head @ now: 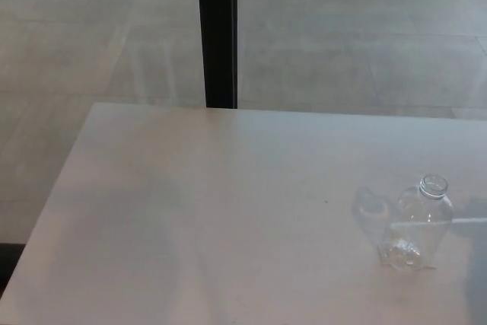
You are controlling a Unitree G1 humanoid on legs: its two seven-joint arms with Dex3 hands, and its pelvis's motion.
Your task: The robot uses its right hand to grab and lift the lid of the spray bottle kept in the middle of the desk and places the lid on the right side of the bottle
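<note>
Clear spray bottles point(421, 222): one is standing on the desk, its neck open.
White desks point(228, 211): one is filling the lower view.
Black posts point(218, 32): one is rising behind the desk.
</note>
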